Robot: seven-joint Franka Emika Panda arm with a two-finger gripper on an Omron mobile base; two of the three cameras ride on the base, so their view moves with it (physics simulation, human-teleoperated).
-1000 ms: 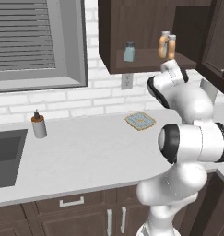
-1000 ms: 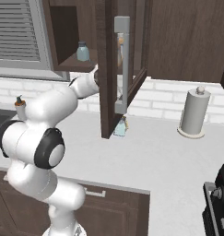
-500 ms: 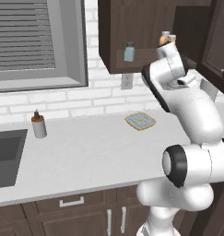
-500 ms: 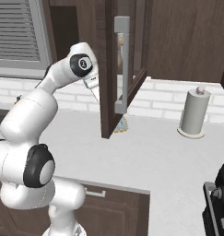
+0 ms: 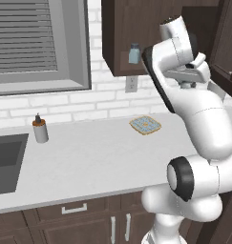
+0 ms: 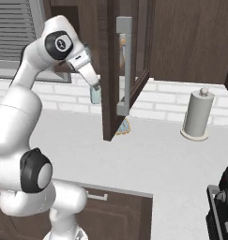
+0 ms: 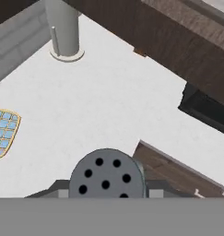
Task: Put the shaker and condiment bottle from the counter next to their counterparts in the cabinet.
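My gripper (image 6: 94,88) is shut on a pale blue-grey shaker (image 6: 95,96), held in the air beside the open door (image 6: 113,70) of the dark brown wall cabinet (image 5: 117,33). In the hand view the shaker's grey perforated cap (image 7: 106,175) sits between my fingertips, above the light counter (image 7: 109,101). A matching shaker (image 5: 133,53) stands on the cabinet's shelf. An orange bottle (image 6: 122,47) shows as a sliver behind the door's handle. In the left base view my arm hides the rest of the shelf.
A grey pump dispenser (image 5: 39,129) stands near the sink (image 5: 5,159). A blue and yellow trivet (image 5: 145,125) lies below the cabinet. A paper towel roll (image 6: 198,115) stands to the right, and a dark stove (image 6: 222,206) at the counter's end.
The arm's wrist has swung up high in front of the cabinet. The hand, with the shaker in it, has risen out from behind the open door, now pointing down.
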